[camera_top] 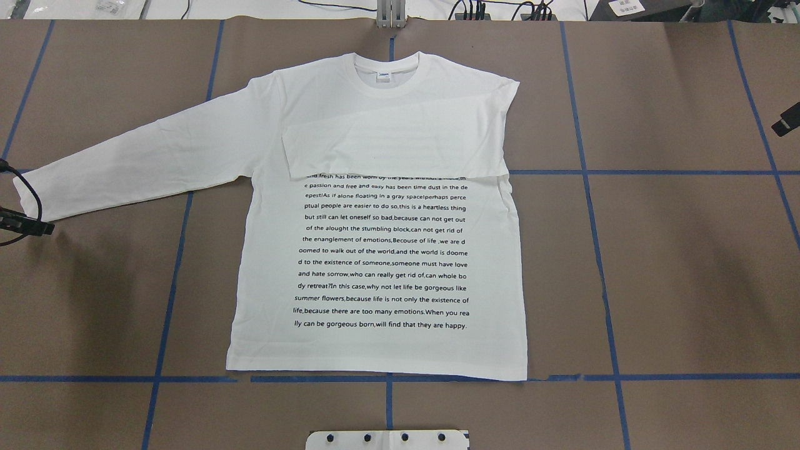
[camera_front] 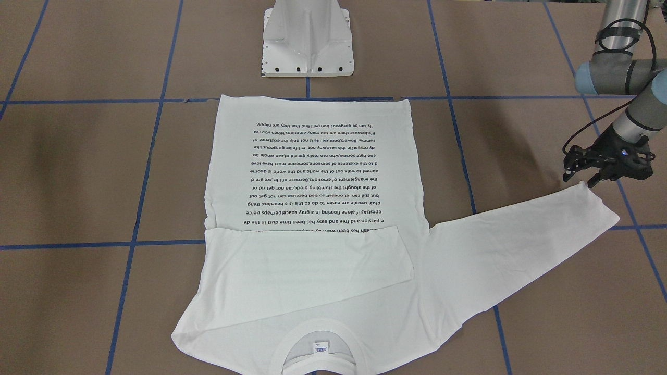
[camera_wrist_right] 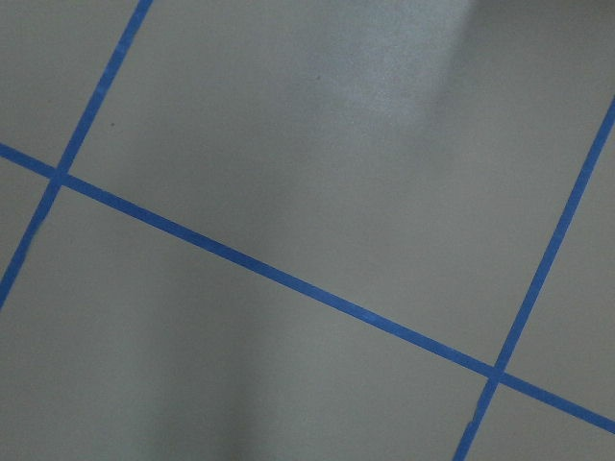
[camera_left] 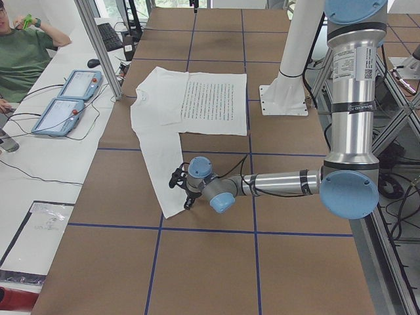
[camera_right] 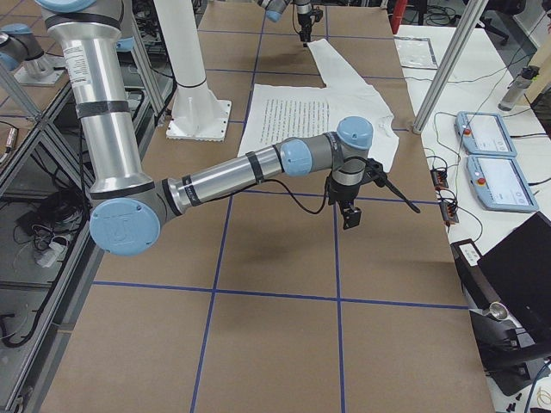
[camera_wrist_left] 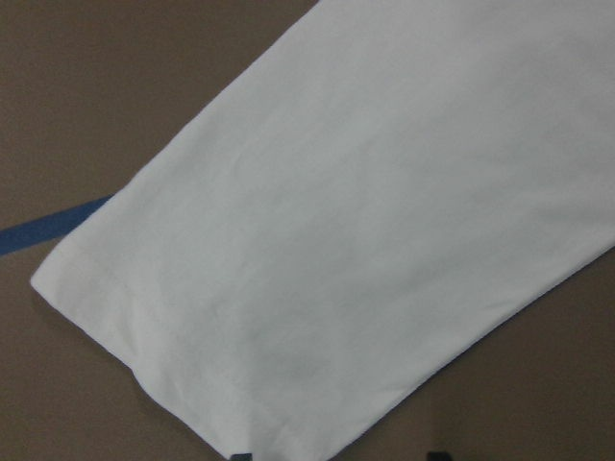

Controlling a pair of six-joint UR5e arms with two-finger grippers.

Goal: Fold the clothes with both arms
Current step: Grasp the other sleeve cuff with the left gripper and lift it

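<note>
The white long-sleeved T-shirt (camera_top: 375, 250) lies flat, print side up, with its collar (camera_top: 387, 72) at the far side. One sleeve (camera_top: 394, 147) is folded across the chest and covers the top text lines. The other sleeve (camera_front: 521, 239) stretches out flat to my left. My left gripper (camera_front: 581, 176) hovers at that sleeve's cuff (camera_wrist_left: 144, 317), open, with both fingertips apart at the bottom edge of its wrist view. My right gripper (camera_top: 784, 122) stands off the shirt over bare table, near the right edge. It is open.
The white pedestal base (camera_front: 307, 41) stands at the robot's side of the brown table, which is crossed by blue tape lines (camera_wrist_right: 288, 279). Teach pendants (camera_left: 62, 105) lie on a side bench, where a seated person (camera_left: 26, 56) shows. A metal post (camera_right: 439, 77) rises near the collar end.
</note>
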